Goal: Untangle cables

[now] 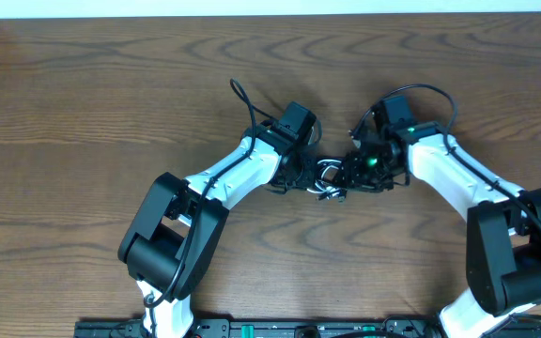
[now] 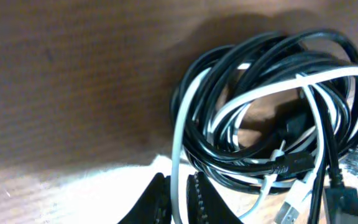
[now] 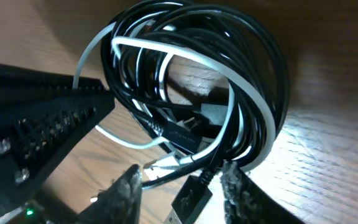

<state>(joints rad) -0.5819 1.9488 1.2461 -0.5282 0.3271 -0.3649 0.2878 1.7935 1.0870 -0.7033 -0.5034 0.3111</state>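
Note:
The cables [image 1: 329,178] lie as a small knot of black and white loops mid-table, between my two grippers. In the left wrist view the knot [image 2: 272,112] fills the right side. One white cable [image 2: 178,143] runs down out of it, and my left gripper [image 2: 178,199] is slightly open around it. My right gripper [image 3: 182,183] stands open over the near edge of the knot [image 3: 197,81]. A black plug [image 3: 191,196] and two cords lie between its fingers, which do not press on them. My left gripper [image 1: 308,174] and right gripper [image 1: 350,174] almost meet.
The wooden table [image 1: 83,113] stretches bare to the left and right of the arms. Its far edge [image 1: 270,14] runs along the top. The left arm's own thick black wire [image 1: 242,99] arcs behind its wrist. The left gripper's finger [image 3: 42,124] shows beside the knot in the right wrist view.

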